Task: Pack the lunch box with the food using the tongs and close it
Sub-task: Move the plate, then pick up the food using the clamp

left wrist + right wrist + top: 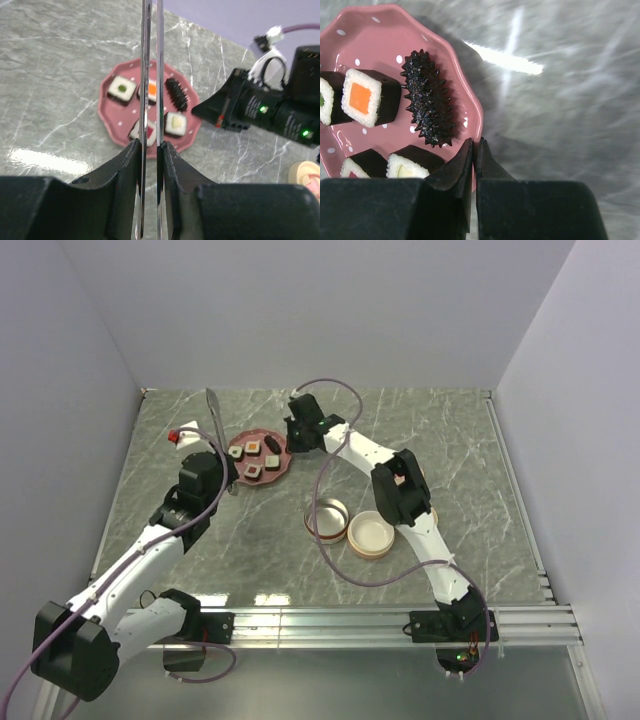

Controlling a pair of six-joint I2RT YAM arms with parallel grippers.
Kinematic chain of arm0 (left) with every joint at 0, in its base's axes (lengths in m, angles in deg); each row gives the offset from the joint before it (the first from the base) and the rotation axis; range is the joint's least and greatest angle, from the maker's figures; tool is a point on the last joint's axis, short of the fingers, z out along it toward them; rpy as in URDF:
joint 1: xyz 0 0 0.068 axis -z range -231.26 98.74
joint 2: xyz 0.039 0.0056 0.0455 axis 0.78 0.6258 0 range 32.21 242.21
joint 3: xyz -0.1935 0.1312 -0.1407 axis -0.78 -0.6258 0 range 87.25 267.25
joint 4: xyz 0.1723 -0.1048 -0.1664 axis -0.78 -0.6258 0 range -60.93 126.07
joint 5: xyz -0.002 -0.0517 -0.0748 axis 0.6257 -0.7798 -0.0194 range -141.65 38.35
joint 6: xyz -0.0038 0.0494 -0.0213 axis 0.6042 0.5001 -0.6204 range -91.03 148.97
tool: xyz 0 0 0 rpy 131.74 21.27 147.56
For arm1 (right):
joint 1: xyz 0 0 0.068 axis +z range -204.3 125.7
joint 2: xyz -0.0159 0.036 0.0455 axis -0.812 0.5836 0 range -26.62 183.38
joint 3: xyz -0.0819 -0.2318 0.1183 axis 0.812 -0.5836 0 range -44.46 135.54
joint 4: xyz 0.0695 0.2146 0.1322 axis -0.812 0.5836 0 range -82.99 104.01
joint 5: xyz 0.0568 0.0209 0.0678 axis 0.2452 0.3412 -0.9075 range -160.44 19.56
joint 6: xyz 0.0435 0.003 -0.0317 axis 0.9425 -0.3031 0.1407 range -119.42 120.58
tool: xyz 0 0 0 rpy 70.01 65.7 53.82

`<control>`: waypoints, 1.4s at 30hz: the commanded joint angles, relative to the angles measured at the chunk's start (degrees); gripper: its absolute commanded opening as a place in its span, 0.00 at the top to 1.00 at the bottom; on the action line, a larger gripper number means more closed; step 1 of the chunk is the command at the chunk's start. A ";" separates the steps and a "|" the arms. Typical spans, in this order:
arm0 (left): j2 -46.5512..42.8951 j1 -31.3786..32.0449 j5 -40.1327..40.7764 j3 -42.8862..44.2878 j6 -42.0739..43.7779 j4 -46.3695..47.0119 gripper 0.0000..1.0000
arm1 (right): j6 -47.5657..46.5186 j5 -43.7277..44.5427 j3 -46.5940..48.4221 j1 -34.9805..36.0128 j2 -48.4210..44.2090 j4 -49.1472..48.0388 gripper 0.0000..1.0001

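From above: a grey marbled table (450, 440) with white walls around it. The left gripper (224, 478) is clamped on silver tongs (213, 415), which point away from the arm bases, just left of a pink dotted plate (283, 468). Five toy sushi pieces (253, 448) sit on the plate. The right gripper (292, 435) is at the plate's far right edge. Nearer the bases, well apart from the plate, is a round beige lunch box (370, 537), uncovered, touching a brown-rimmed ring (327, 518). A small red-and-white part of the left gripper's wrist shows left of the tongs.

Left wrist: black fingers (127, 170) pinch the tongs' two slim arms (145, 60) almost together. They hang over the plate, crossing the rolls. A black spiky piece (176, 93) lies at the plate's right side. White print on the right arm's casing (260, 107) is too blurred to read; green lights glow there.

Right wrist: the fingertips are closed on the plate's rim, pinching it. An orange-centred roll (367, 97) lies beside the spiky piece.
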 commanded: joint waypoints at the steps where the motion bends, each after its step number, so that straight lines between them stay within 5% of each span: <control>1: 1.97 -0.33 -3.50 -0.44 1.88 5.43 0.71 | 0.98 3.77 0.40 -2.49 -0.85 -1.24 1.00; 12: 10.59 -0.42 -12.38 -0.79 5.48 14.49 0.71 | 2.65 6.06 -4.97 -3.64 -4.18 -3.08 1.00; 25: 10.94 -0.42 -17.13 -0.88 5.49 14.58 0.66 | -2.97 4.12 -20.52 -4.61 -17.10 -18.37 0.46; 36: 9.53 0.20 -14.84 -1.85 3.55 10.10 0.62 | -5.70 0.87 -36.67 -6.27 -31.32 -26.80 0.43; 42: 14.45 8.01 -3.08 -0.01 2.41 3.69 0.61 | -6.40 2.10 -50.47 -8.20 -42.66 -32.26 0.43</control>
